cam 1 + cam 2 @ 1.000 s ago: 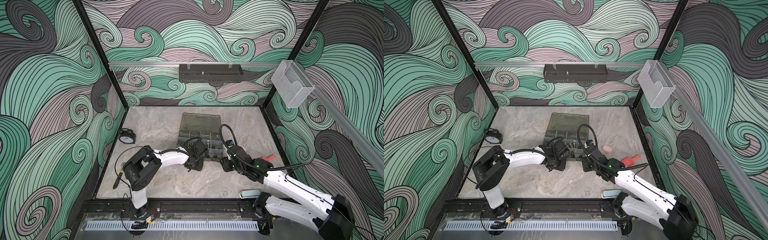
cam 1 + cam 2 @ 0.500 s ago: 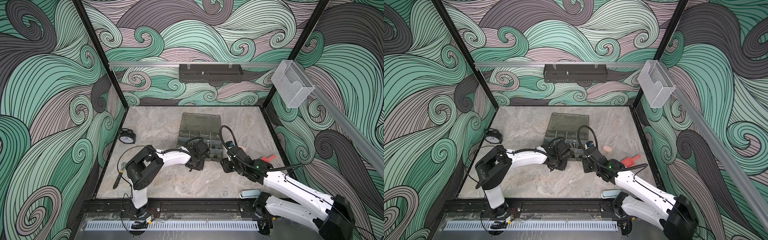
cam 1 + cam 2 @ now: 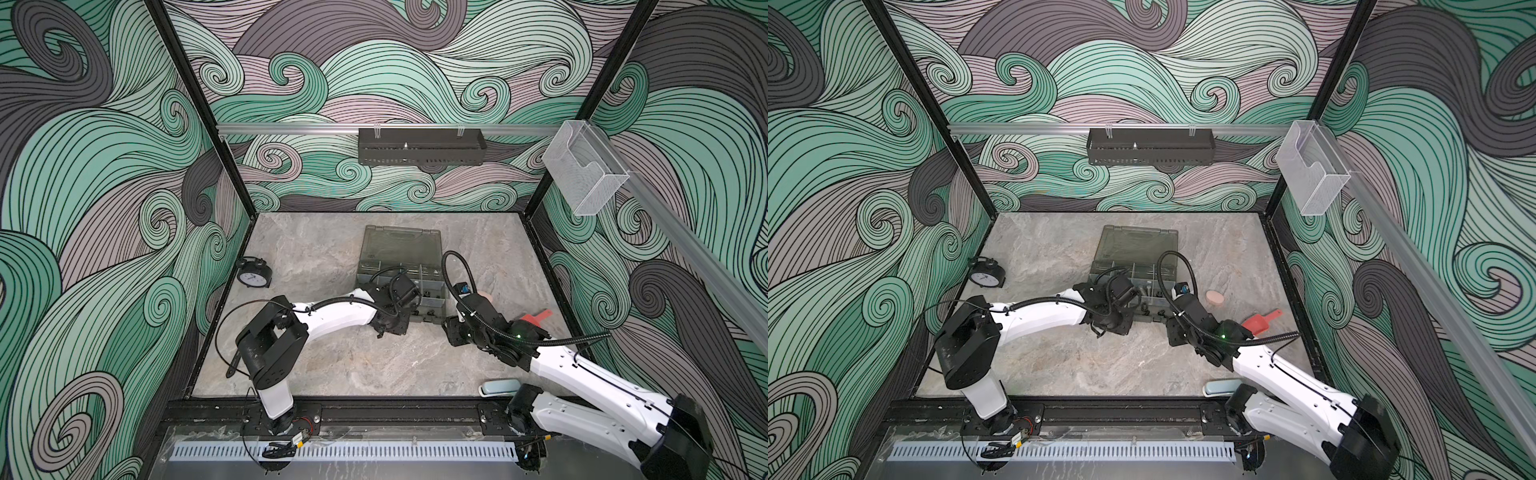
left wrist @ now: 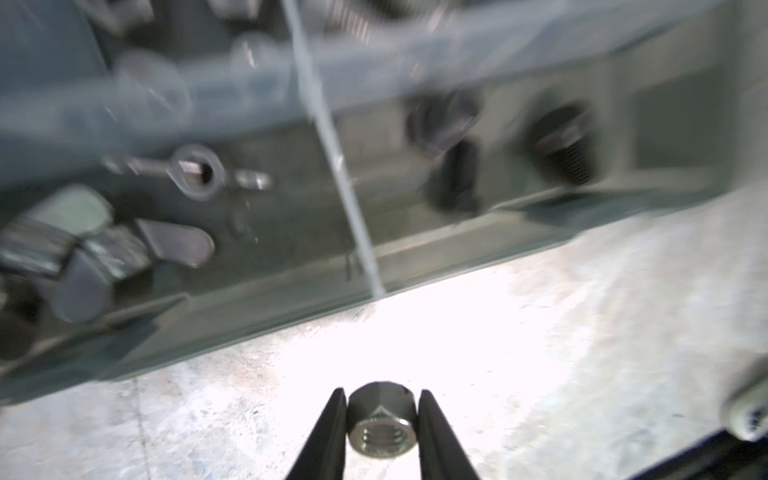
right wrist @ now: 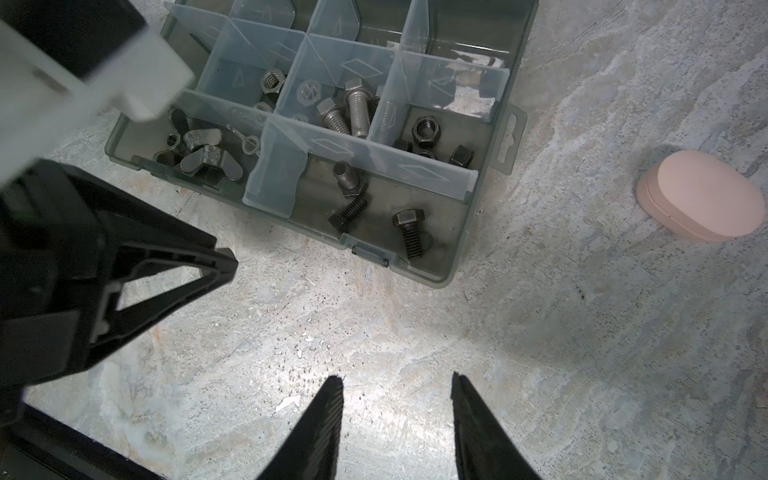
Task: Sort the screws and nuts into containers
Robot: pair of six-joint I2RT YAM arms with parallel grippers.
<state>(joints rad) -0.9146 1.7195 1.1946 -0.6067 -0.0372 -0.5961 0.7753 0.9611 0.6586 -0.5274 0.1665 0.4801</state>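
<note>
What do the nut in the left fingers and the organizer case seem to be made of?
The nut: metal, probably steel, dull silver; its facets and thread glint. The organizer case: smoky grey-green plastic, glossy; its paler dividers are translucent, as screws show through them.

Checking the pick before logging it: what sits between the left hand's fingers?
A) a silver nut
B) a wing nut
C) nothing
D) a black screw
A: the left wrist view shows the left hand clamped on a silver hex nut, threads visible.

Silver nut (image 4: 380, 422) clamped in left hand (image 4: 381, 395); black screws (image 5: 409, 235) in corner compartment (image 5: 446, 208).
</note>
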